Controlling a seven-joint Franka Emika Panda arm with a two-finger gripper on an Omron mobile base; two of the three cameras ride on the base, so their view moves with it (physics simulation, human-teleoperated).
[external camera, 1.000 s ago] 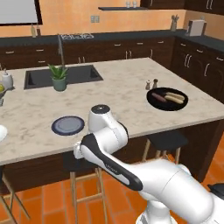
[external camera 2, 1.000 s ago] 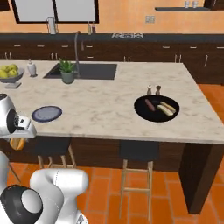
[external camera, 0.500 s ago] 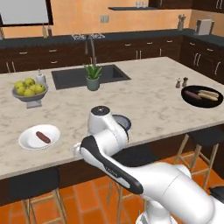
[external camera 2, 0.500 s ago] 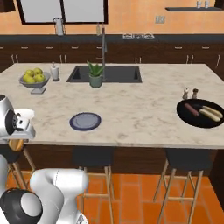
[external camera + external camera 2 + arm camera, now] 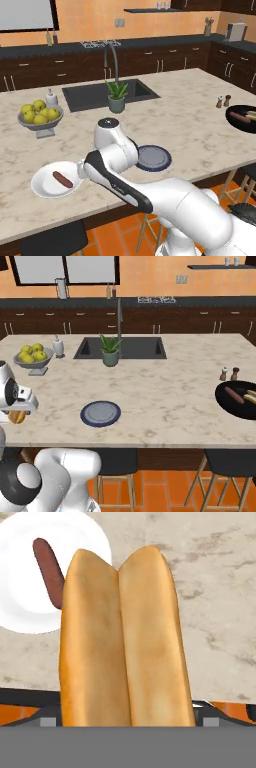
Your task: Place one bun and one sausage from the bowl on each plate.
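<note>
My gripper [image 5: 125, 714] is shut on an orange-tan bun [image 5: 125, 647] that stands lengthwise in the hand view. Behind it lies the white plate [image 5: 20, 604] with one reddish-brown sausage [image 5: 50, 569] on it. In the left base view the gripper [image 5: 80, 170] hangs at the right edge of that white plate [image 5: 42, 190] and its sausage [image 5: 62, 179]. The held bun [image 5: 16, 416] shows orange under the hand. The grey-blue plate [image 5: 152, 157] lies bare just right of the arm. The black bowl [image 5: 230, 121] at the far right holds a sausage [image 5: 239, 118] and a paler bun [image 5: 250, 114].
A grey footed bowl of yellow-green fruit [image 5: 40, 116] stands behind the white plate. A potted plant [image 5: 117, 97] sits by the sink [image 5: 90, 95]. Salt and pepper shakers [image 5: 223, 101] stand beside the black bowl. Dark stools [image 5: 227, 466] are tucked under the counter's front edge.
The whole picture has shifted: the base has driven left along the counter. The black bowl now sits at the far right of the view and the white plate with its sausage looks closer. The bun stays gripped.
</note>
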